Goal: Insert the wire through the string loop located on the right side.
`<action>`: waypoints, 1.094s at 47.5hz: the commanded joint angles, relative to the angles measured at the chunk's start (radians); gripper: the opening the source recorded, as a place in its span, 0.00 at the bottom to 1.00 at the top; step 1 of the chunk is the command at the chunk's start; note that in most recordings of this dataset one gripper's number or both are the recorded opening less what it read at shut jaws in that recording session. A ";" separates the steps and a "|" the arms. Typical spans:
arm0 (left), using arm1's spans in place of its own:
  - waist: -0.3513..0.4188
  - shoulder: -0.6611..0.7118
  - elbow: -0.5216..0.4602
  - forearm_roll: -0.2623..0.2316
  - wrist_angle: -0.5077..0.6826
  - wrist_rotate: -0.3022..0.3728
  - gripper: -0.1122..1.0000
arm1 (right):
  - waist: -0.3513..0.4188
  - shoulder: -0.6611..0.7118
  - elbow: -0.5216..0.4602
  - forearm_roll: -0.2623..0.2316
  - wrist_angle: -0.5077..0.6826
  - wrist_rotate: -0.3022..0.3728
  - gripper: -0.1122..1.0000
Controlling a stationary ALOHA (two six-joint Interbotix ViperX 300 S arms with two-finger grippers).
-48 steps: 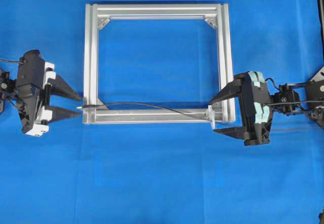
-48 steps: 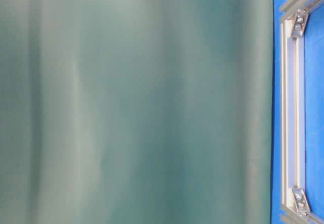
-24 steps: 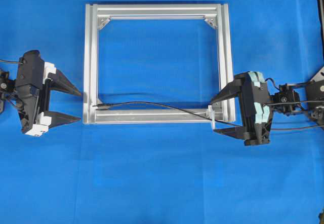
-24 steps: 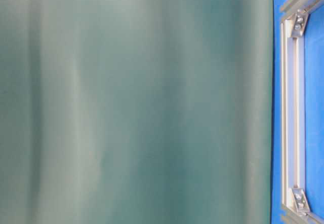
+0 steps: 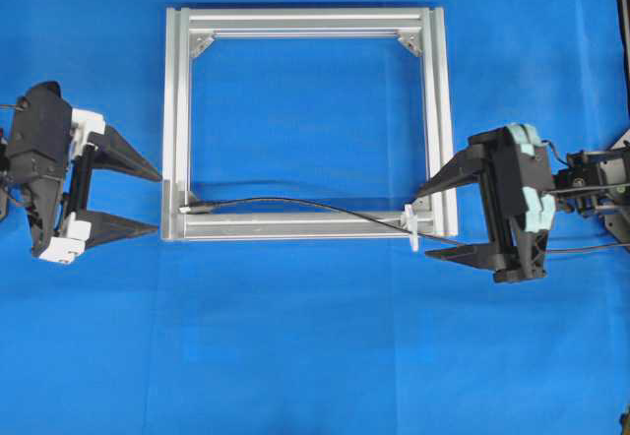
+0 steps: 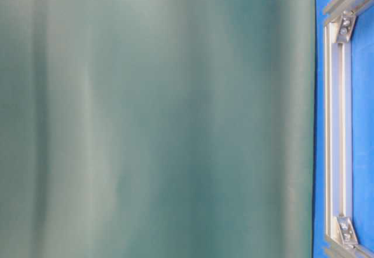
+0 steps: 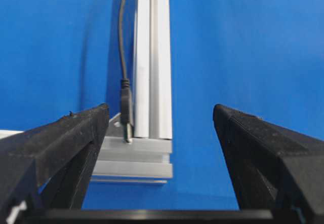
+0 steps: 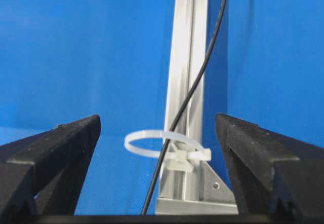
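Observation:
The wire [image 5: 295, 202] lies along the near rail of the silver frame [image 5: 305, 20]. Its plug [image 5: 193, 209] rests at the frame's near-left corner. Toward the right it crosses the white string loop [image 5: 411, 229] and appears threaded through it, then trails off to the right. My left gripper [image 5: 157, 201] stands open just left of the frame, holding nothing; the plug [image 7: 126, 107] lies beyond its left finger. My right gripper [image 5: 421, 225] is open around the loop [image 8: 162, 145] without touching it, and the wire [image 8: 195, 89] runs between its fingers.
The frame [image 6: 337, 124] lies flat on the blue cloth [image 5: 315, 346], with grey corner brackets [image 5: 409, 41] inside its corners. A teal backdrop [image 6: 158, 118] hangs behind the table. Open cloth lies in front of the frame and inside it.
The plug, first at the left gripper's fingertips outside the frame, slid back right to the frame's corner. Both grippers then rose almost straight up.

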 commanded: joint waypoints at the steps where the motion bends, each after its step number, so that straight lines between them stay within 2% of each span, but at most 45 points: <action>1: 0.009 -0.018 -0.014 -0.002 0.008 0.002 0.81 | 0.000 -0.035 -0.021 -0.002 0.003 0.000 0.86; 14: 0.009 -0.057 -0.018 -0.002 0.006 0.002 0.81 | 0.002 -0.066 -0.021 -0.002 0.015 0.000 0.86; 52: 0.015 -0.055 -0.015 -0.002 0.008 0.002 0.81 | 0.002 -0.066 -0.021 -0.002 0.017 0.002 0.86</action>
